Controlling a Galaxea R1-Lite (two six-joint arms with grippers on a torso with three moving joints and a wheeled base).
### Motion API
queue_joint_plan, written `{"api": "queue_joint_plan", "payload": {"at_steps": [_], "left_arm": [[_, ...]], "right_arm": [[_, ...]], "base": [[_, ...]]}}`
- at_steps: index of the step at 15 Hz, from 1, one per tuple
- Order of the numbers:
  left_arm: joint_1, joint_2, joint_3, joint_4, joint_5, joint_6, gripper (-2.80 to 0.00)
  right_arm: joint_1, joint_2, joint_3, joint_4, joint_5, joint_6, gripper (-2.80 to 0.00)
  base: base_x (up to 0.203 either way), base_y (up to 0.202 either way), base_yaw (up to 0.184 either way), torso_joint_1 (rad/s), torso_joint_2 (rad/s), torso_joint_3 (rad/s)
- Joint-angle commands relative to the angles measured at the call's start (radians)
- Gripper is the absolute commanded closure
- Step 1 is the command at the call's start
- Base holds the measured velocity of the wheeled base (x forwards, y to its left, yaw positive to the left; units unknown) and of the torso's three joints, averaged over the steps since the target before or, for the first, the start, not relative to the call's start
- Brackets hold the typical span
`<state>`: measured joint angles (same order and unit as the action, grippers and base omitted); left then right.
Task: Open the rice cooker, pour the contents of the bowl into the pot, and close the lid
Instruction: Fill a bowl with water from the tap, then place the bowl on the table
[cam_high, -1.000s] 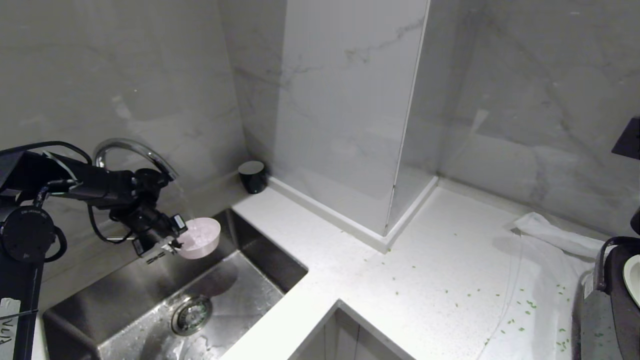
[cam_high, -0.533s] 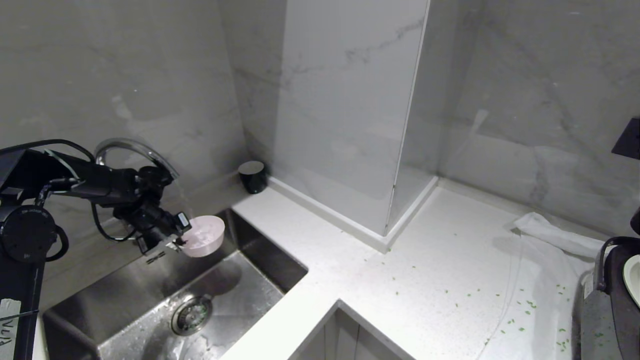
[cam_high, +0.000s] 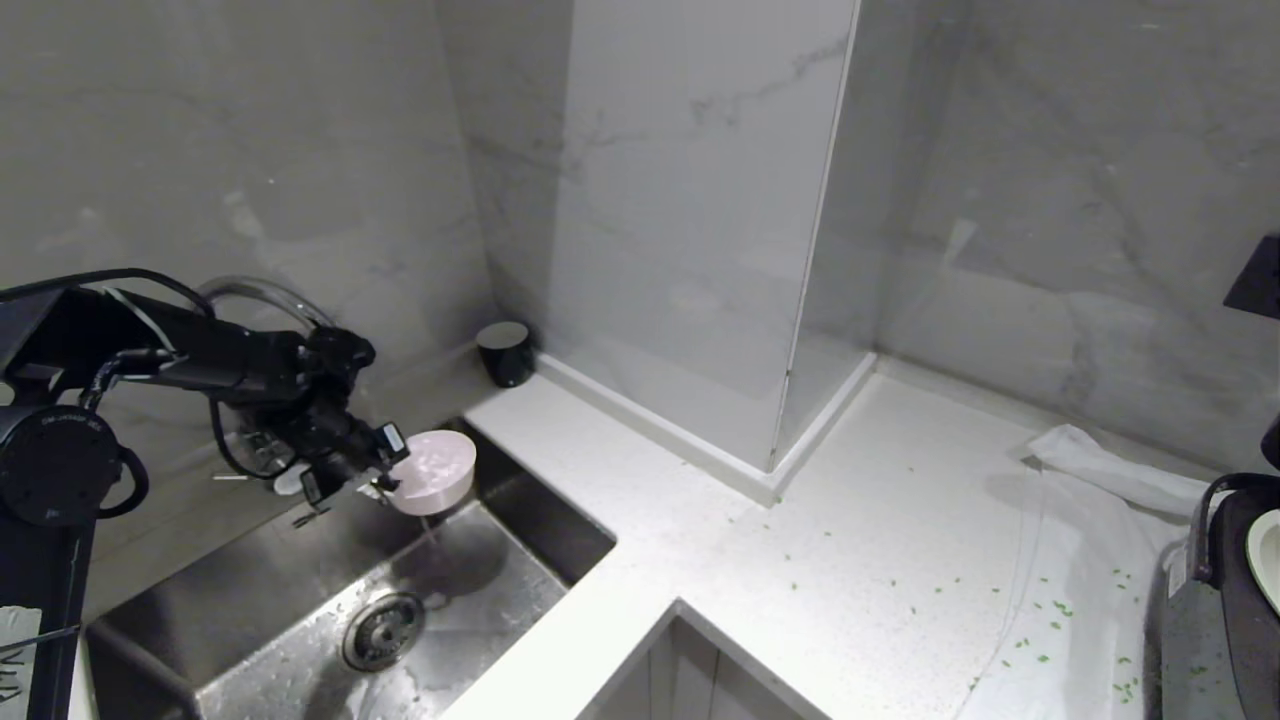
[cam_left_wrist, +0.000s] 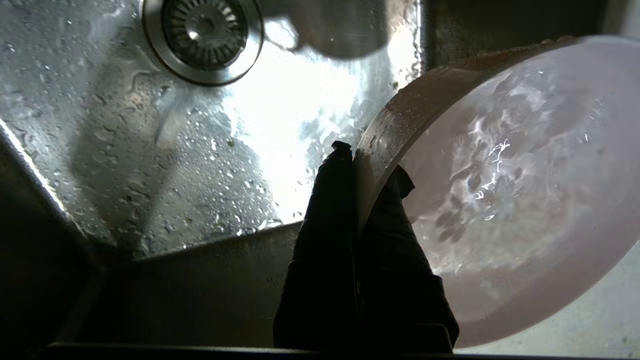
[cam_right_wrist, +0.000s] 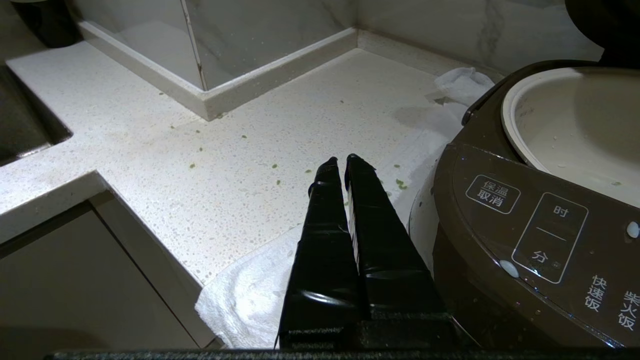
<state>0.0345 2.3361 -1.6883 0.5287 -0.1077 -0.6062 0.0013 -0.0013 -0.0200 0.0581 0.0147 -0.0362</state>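
You have the white speckled countertop (cam_high: 700, 540) running from the steel sink (cam_high: 300, 580) at your left to the rice cooker (cam_right_wrist: 525, 240) at the far right edge, and that spread is what the coming move turns on: the bowl (cam_high: 432, 472) hangs over the sink, well apart from the cooker, so it has to travel the whole counter rightward. The cooker is a big brown-grey rounded body with a glossy button panel, its lid already up and partly in sight, and the pot (cam_right_wrist: 575, 125) sits inside it, cream-white, smooth, wide-rimmed, mouth up and bare. A white cloth (cam_right_wrist: 250, 300) lies rumpled under and beside the cooker. Your left gripper (cam_left_wrist: 367, 165) is clamped on the bowl's near rim, one finger inside, one outside; the bowl is pale pink plastic, round, tipped slightly, wet and cloudy inside, dripping into the sink. Your right gripper (cam_right_wrist: 345, 162) hangs just beside the cooker's front with its fingers together, holding nothing, nearer the cooker but idle. Small green flecks (cam_high: 1030, 640) dot the counter.
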Motion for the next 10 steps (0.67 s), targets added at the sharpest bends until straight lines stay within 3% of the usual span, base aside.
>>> {"api": "queue_joint_plan", "payload": {"at_steps": [1, 10], "left_arm": [[-0.056, -0.034, 0.008, 0.004, 0.000, -0.024, 0.00], [-0.278, -0.035, -0.015, 0.004, 0.007, -0.118, 0.00]], "right_arm": [[0.000, 0.000, 0.000, 0.000, 0.001, -0.001, 0.00], [0.000, 0.001, 0.000, 0.000, 0.001, -0.001, 0.00]], "base": [[0.000, 0.000, 0.000, 0.000, 0.00, 0.000], [0.000, 0.000, 0.000, 0.000, 0.00, 0.000]]}}
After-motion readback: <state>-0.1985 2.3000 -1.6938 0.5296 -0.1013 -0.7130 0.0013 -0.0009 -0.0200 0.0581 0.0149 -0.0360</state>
